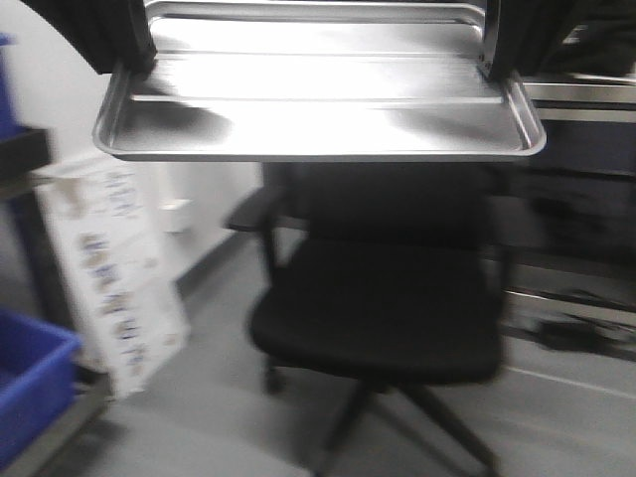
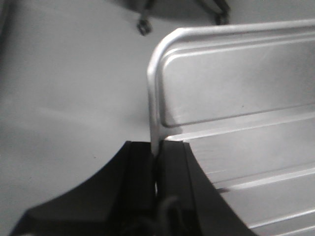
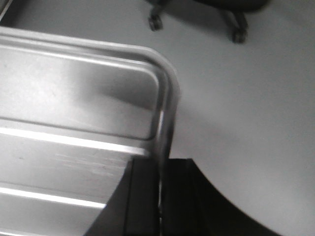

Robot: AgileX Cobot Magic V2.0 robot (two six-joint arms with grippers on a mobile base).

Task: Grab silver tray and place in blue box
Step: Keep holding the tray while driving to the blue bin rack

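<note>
The left gripper (image 2: 156,150) is pinched on the thin raised rim of the silver tray (image 2: 236,98) at one short end, its two smooth black fingers pressing the metal between them. The right gripper (image 3: 161,167) nips the opposite rim the same way. The tray hangs in the air between them, shiny, shallow and round-cornered, with two long ridges in its floor. Low at the left of the front view shows a corner of the blue box (image 1: 35,383), glossy plastic, well apart from the tray. Beyond it leans a printed white carton (image 1: 114,288); farther off stands a black padded office chair (image 1: 383,298) on smooth grey floor (image 1: 199,417)
</note>
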